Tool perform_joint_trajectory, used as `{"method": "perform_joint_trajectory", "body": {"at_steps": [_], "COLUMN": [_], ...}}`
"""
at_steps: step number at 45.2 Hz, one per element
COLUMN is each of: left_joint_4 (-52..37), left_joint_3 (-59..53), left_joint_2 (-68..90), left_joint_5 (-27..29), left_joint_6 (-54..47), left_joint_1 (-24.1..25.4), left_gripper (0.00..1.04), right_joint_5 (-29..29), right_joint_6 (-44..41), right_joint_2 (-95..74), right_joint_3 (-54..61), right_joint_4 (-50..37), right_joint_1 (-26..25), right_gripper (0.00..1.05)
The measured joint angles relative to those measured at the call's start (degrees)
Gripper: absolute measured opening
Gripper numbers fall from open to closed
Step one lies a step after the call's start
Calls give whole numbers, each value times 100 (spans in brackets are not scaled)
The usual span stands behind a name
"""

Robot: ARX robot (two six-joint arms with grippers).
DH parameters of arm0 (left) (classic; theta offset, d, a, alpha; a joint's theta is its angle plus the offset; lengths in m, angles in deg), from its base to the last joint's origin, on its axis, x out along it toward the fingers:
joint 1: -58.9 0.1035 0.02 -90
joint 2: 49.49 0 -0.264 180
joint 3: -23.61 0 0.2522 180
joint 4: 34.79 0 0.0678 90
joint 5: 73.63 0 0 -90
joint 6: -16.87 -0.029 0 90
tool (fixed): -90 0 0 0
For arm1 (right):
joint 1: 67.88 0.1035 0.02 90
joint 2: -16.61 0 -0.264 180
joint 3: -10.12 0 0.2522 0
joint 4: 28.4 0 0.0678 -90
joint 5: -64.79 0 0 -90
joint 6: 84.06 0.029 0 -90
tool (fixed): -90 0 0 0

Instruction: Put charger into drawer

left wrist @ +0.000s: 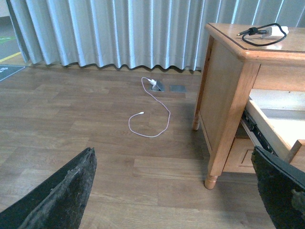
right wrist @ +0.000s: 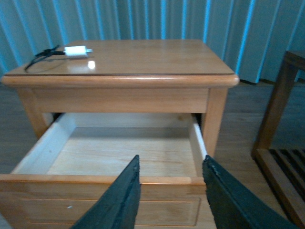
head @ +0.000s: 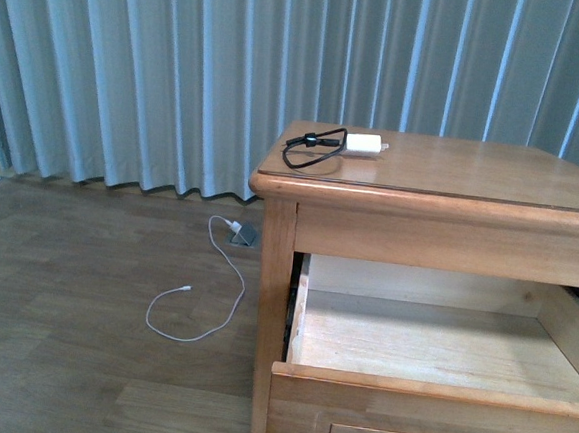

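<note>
front view: neither arm in frame. charger (head: 360, 144) lies on the table (head: 474, 171) top, near its far left corner: white adapter body with the black cable looped toward the left edge. drawer (head: 430, 338) below is pulled well out, pale inside, nothing in it that i can see. white cable (head: 203, 290) trails on the floor left of the table; not the target.

left wrist view: left end effector (left wrist: 172, 155) spread wide, holding nothing, low over the floor and well apart from the table. charger (left wrist: 271, 32) seen on the top near the corner, loop close to the edge. drawer (left wrist: 276, 124) side juts out past the table leg.

right wrist view: right end effector (right wrist: 171, 160) spread, pinching nothing, in front of the drawer (right wrist: 124, 152) and above its front rail. charger (right wrist: 76, 51) sits on the far side of the top.

judgement: opening looks done; step in hand is the pick.
- grip the adapter body across its narrow sides, not the cable, so the loop hangs under it.
- lift clear before moving sideways; the loop near the edge could snag or drag.
- release low over the drawer's middle so the cable coils inside, not over the front rail.

room: open air above the top. the table's overhanging lip narrows the way in, so enter the drawer from its pulled-out front part. wooden frame (right wrist: 281, 119) stands near on one side of the table.
</note>
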Motion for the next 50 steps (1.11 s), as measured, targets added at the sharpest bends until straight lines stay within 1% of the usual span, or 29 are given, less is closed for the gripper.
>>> {"method": "perform_joint_trajectory", "body": {"at_steps": [3,7,9,14,16,22,23,25,27,28,30,31,32,35,39,41,43,50], "left_joint_4": [0,0,0,0,0,0,35,162,120,114,61,-85,-304,-1021,-1856,-2072,-2199,-2511], "left_joint_3": [0,0,0,0,0,0,9,76,162,201,289,378,492,994,1891,2312,2660,3893], "left_joint_2": [0,0,0,0,0,0,50,282,769,992,1220,1445,1696,2614,4140,4767,5272,6916], "left_joint_5": [-2,0,0,0,0,0,264,1300,2728,3088,3467,3569,3517,2852,2055,1788,1639,1373], "left_joint_6": [0,0,0,0,0,0,125,435,1045,1349,1582,1672,1681,1585,986,739,509,-17], "left_joint_1": [0,0,0,0,0,0,-90,-424,-949,-1054,-1064,-1036,-966,-824,-868,-927,-984,-1250], "left_gripper": [99,99,99,99,99,99,99,99,99,99,99,99,99,99,99,99,99,99], "right_joint_5": [13,31,46,57,57,59,59,59,59,59,57,55,57,57,61,59,59,59], "right_joint_6": [-2,-2,-2,2,-4,-2,-2,-2,-2,-2,-2,-2,-2,-2,-2,-2,-2,-2], "right_joint_2": [26,35,35,35,35,35,35,35,35,35,35,35,35,35,35,35,35,35], "right_joint_3": [2,2,2,2,2,2,2,2,2,2,2,2,2,2,2,2,2,2], "right_joint_4": [0,2,2,0,0,2,2,2,2,0,0,2,2,2,2,2,2,2], "right_joint_1": [157,186,188,190,190,190,190,190,190,190,190,190,190,190,190,190,192,192], "right_gripper": [51,65,77,98,96,96,96,96,96,96,96,96,96,96,96,96,96,96]}}
